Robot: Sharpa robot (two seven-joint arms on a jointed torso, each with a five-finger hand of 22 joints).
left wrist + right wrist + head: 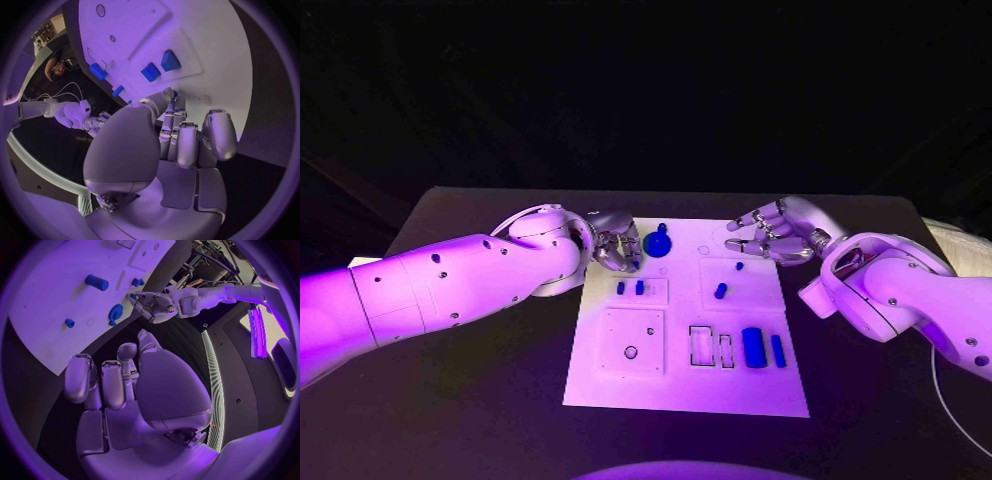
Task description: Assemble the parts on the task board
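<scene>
The left hand (610,243) hovered at the board's (685,385) far left corner, fingers curled in on a small blue piece, a blue gear (658,242) just beside its fingertips. The right hand (773,232), fingers loosely apart and empty, stood over the far right corner; a small peg (721,291) stood nearer, pegs (630,288) and bars (763,348) beyond.

Just a dark table (473,400) under everything, with a lit strip (213,385) curving along the floor beside it and a tangle of cables (59,92) past its edge.

The left hand (613,246) hides the task board's (733,390) far left corner.
</scene>
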